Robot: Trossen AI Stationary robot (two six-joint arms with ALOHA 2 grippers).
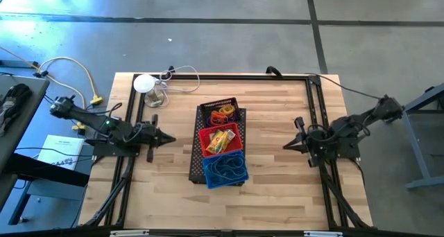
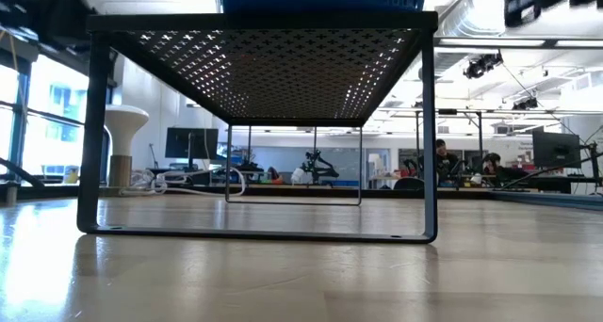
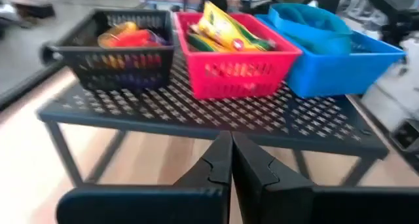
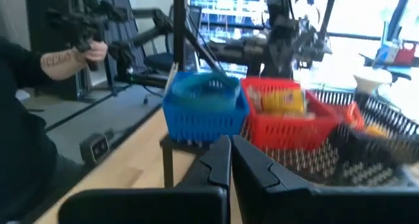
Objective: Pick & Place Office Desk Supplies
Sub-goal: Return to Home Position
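- While no loose item lies on the table within reach of either gripper, the sorting looks complete; the step in hand is judged to be the arms' return to rest.
- Left gripper [image 1: 166,138]: fingers pressed together, holding nothing, tips aimed at the shelf [image 1: 196,162], which stands a short way ahead of them.
- Right gripper [image 1: 288,146]: fingers likewise closed and empty, facing the shelf from the opposite side, also apart from it.
- Shelf: a dark perforated stand on thin legs, midway between the two grippers, carrying three bins side by side.
- Black bin [image 1: 222,111]: ahead of the left gripper and towards the far end of the row; it holds orange, red and purple loops [image 3: 124,37].
- Red bin [image 1: 222,140]: centre of the row, most directly in line between the grippers; it holds yellow pieces [image 3: 219,27].
- Blue bin [image 1: 225,171]: nearest end of the row; thin coiled bands [image 1: 227,169] lie inside, their colour hard to tell.
- Next move, as judged: nothing more needs grasping. Each arm need only fold to its parked pose, keeping its closed tips clear of the shelf legs so the loaded bins are not jolted.
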